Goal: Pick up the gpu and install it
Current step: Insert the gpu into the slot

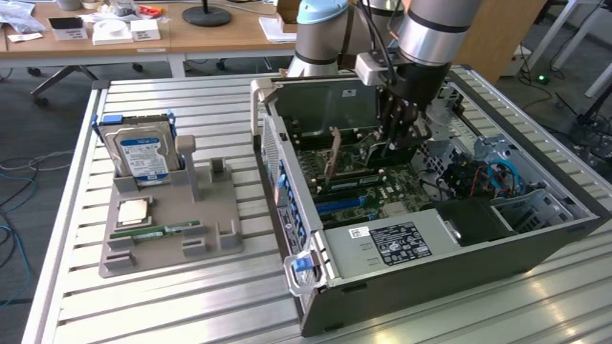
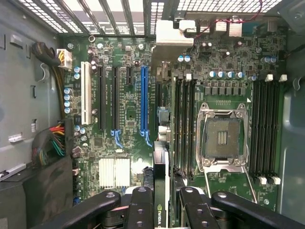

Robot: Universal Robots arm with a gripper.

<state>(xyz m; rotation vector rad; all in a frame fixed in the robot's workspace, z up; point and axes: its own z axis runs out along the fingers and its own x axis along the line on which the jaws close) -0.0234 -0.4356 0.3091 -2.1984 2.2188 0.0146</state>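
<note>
The gripper [image 1: 400, 140] reaches down into the open computer case [image 1: 535, 236], its fingers [image 2: 142, 202] closed partway and pinching the gpu [image 2: 162, 164] by its upper edge. The card hangs on edge below the fingers, above the motherboard [image 2: 114, 143]. Its metal bracket [image 2: 174, 34] points away from the gripper towards the case's rear grille. The long blue slot [image 2: 144, 100] lies just beside the card, on the side away from the CPU socket [image 2: 223, 138]. Done well, I'd say, the card stays upright and parallel to its slot, bracket in line with the rear opening, pressed down evenly without rocking.
</note>
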